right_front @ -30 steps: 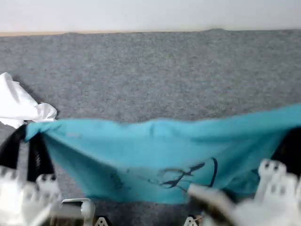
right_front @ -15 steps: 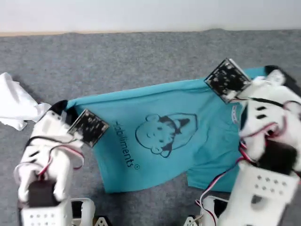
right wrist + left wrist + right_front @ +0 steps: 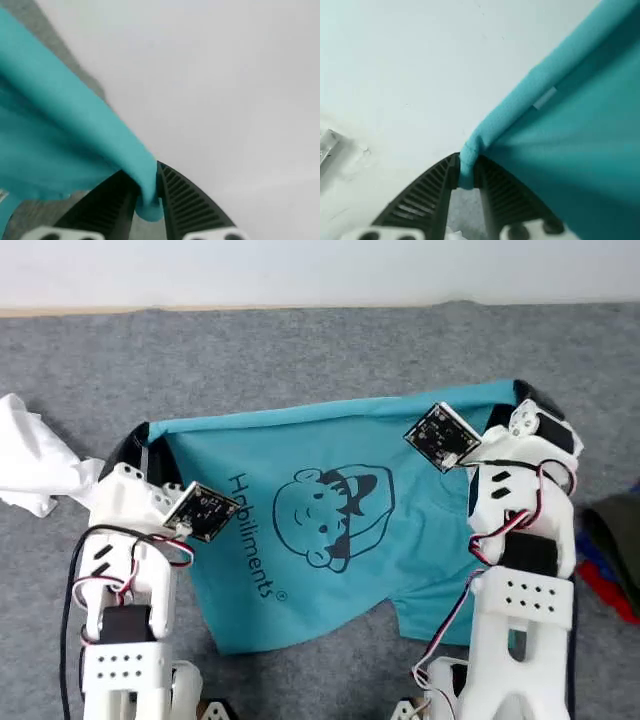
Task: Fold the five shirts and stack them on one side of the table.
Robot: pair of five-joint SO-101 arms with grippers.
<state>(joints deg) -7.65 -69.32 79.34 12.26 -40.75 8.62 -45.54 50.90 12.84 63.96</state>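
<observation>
Your left gripper is clamped on one far corner of the teal shirt, and your right gripper on the other. The shirt is spread print-up over the grey table between the arms. Print: cartoon face, with a line of dark lettering beside it. A white cloth lies crumpled to the left.

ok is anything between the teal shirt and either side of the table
Yes. A crumpled white shirt lies at the left edge, beside the left gripper; dark and red cloth lies at the right edge. That gripper and the right gripper are shut on the teal shirt.
</observation>
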